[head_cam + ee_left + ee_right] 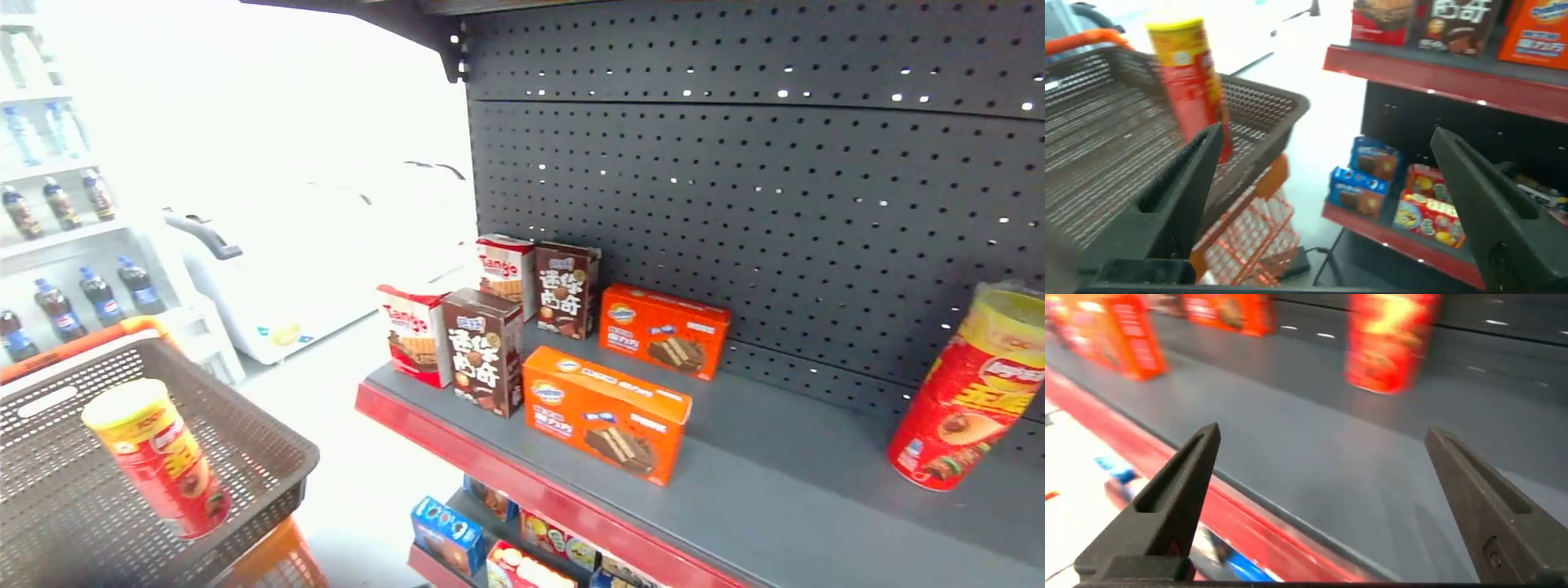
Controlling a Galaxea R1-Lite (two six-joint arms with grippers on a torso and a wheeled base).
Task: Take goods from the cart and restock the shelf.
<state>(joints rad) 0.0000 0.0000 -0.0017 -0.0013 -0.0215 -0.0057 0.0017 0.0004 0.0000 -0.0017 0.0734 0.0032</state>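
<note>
Head view showed a red-and-yellow cart can (155, 457) standing tilted inside the brown cart (273, 490), well apart from the shelf (775, 490). A matching shelf can (963, 392) leaned near the pegboard (735, 163), apart from two orange boxes (608, 412), two brown boxes (483, 351) and two red-white boxes (416, 335). The left gripper (1327, 139) hung beside the cart, its fingers spread wide with nothing between them, and the cart can stood just beyond one finger. The right gripper (1323, 433) hovered over the shelf's front edge, fingers likewise spread and bare, facing the shelf can.
</note>
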